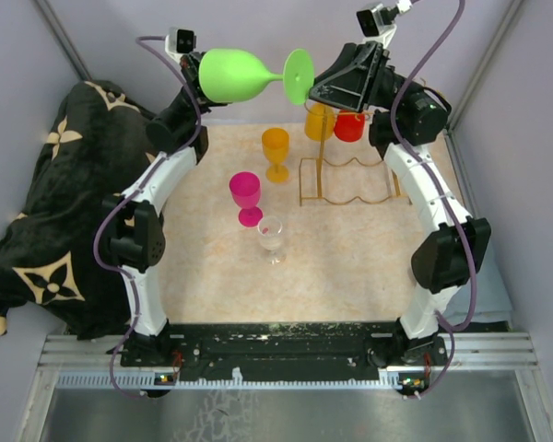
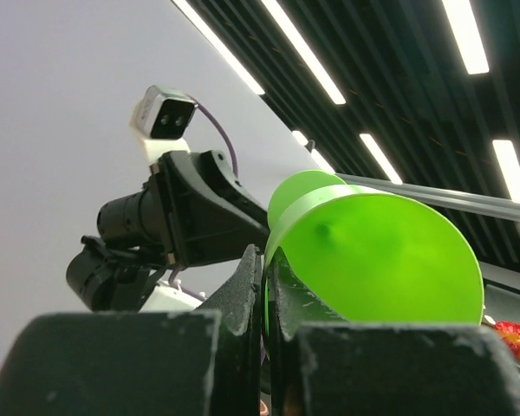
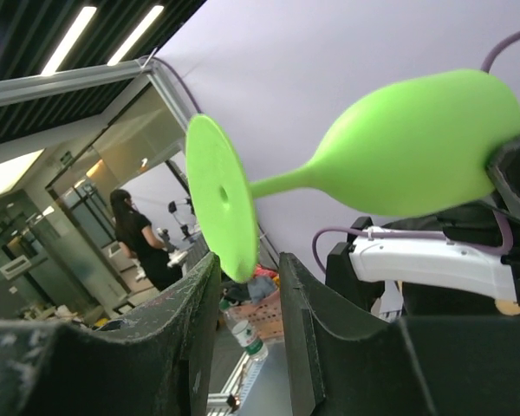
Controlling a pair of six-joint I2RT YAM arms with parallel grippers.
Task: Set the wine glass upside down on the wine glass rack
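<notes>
a dark patterned blanket (image 1: 46, 193) lies heaped out beyond the left claw (image 2: 264, 269), lower down. that claw is clenched on the rim of the green wine glass (image 1: 235, 75), which lies sideways in the air. its bowl is at this claw and its stem runs right toward the other one. below the gap between the two claws, on the surface (image 1: 350, 267), a pink glass (image 1: 245, 195), a clear glass (image 1: 271, 235) and an orange glass (image 1: 276, 152) stand upright. the wine glass rack (image 1: 347, 200) stands on the surface beneath the right claw (image 3: 249, 260). a yellow glass (image 1: 320, 122) and a red glass (image 1: 349, 127) sit at the rack's far end, just under that claw. the right claw is released, its jaws apart on either side of the lower edge of the green glass's foot (image 3: 218, 195). it looks clear of the foot, though contact is hard to judge.
</notes>
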